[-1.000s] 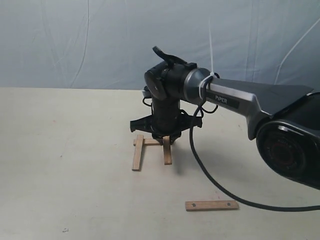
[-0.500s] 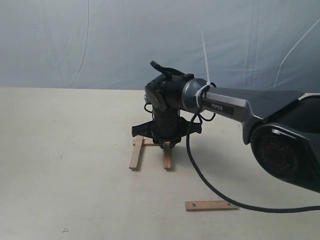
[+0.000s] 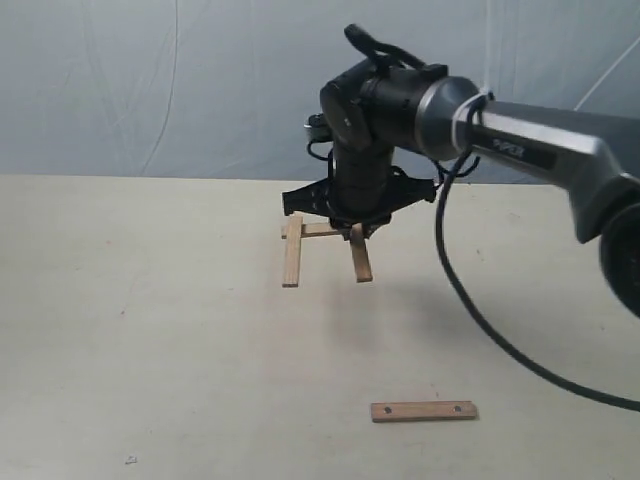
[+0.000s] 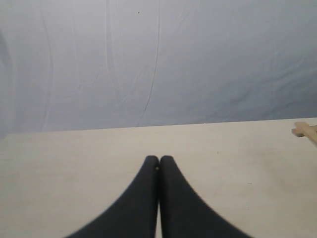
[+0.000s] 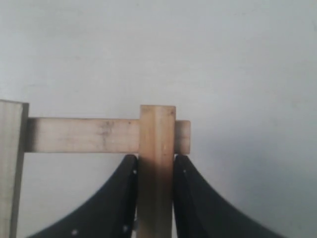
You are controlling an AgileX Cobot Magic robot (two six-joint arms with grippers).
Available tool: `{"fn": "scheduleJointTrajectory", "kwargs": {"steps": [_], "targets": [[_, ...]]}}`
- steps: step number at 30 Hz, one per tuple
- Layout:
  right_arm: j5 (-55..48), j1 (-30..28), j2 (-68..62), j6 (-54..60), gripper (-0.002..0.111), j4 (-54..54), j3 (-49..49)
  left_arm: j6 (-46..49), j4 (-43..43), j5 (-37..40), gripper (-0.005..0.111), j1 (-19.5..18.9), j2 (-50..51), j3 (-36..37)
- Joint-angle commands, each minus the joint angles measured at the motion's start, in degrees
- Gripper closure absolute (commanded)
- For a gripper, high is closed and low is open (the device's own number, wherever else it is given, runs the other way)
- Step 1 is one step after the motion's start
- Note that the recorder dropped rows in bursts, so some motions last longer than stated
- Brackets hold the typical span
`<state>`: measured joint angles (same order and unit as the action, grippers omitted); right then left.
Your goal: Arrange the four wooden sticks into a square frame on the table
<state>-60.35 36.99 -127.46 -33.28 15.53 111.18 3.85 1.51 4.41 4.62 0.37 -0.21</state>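
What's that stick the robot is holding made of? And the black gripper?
The held stick looks like bare, unpainted wood: pale tan, matte, with faint grain streaks. The right gripper has fingers that seem to be smooth black plastic or rubber with a dull sheen; which one isn't clear.

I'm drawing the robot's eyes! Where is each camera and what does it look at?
Exterior: off the arms, facing across the table to the backdrop; shows the right arm.
Left wrist: behind the shut left gripper, looking along the table.
Right wrist: above the right gripper, looking down at its gripped stick.
Shared: exterior and right wrist both show that stick.
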Motion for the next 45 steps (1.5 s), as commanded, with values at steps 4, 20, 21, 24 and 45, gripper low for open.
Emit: {"fn": "scheduleJointTrajectory", "kwargs": {"steps": [4, 20, 21, 24, 45], "targets": [[13.31, -4.45, 14.03, 1.57, 0.109, -0.85, -24.01, -0.18, -0.13, -0.08, 0.107, 0.45, -0.37, 0.21], [33.08, -5.68, 23.87, -3.76, 0.109, 1.23, -53.61, -0.18, -0.13, -0.08, 0.107, 0.45, -0.37, 0.21], [33.67, -5.68, 23.87, -3.76, 0.109, 1.97, -54.01, -0.18, -0.13, -0.08, 0.107, 0.45, -0.37, 0.21], [34.00, -5.68, 23.77, -3.89, 0.109, 3.25, -54.37, -0.18, -0.13, -0.08, 0.107, 0.45, -0.37, 0.21], [23.88, -5.55, 18.66, -5.87, 0.109, -4.02, -40.60, -0.18, -0.13, -0.08, 0.107, 0.45, -0.37, 0.21]]}}
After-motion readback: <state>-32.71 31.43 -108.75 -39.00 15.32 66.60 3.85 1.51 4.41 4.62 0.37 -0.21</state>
